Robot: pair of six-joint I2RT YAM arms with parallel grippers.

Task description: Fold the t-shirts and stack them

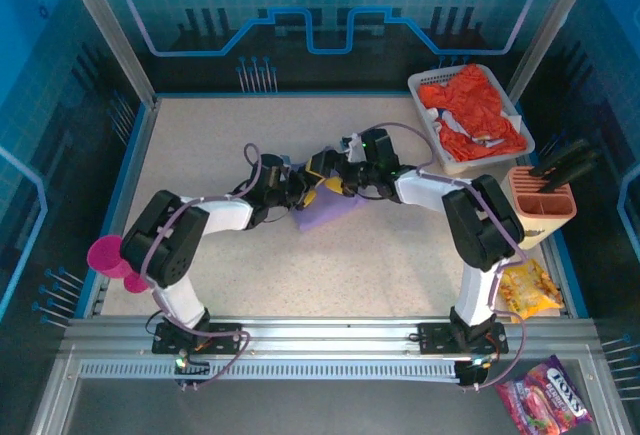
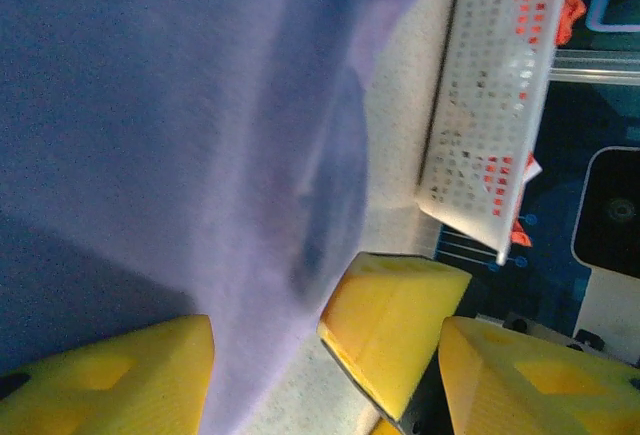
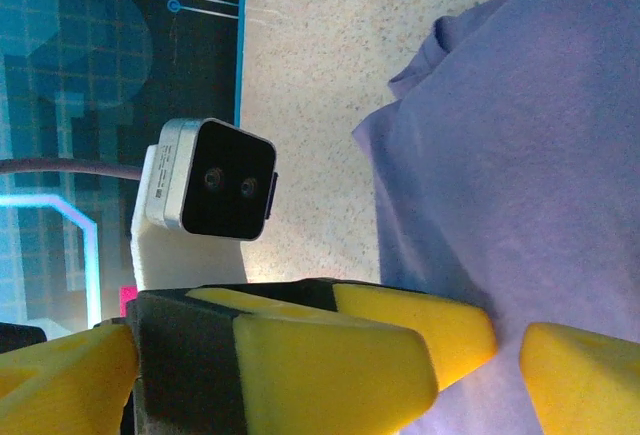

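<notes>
Lavender t-shirt bunched at mid-worktop. The left gripper and right gripper meet over it, jaws of both apart. Orange-red t-shirt lies in the basket.

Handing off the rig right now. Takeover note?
Left gripper: open, low over the purple shirt mid-table.
Right gripper: open, close beside the left one over the same shirt.
Orange shirt: crumpled in the basket, far right.
Done: purple shirt is out on the table; how far it is folded is unclear.
Left: finish that fold, fold the orange shirt, stack both.
</notes>
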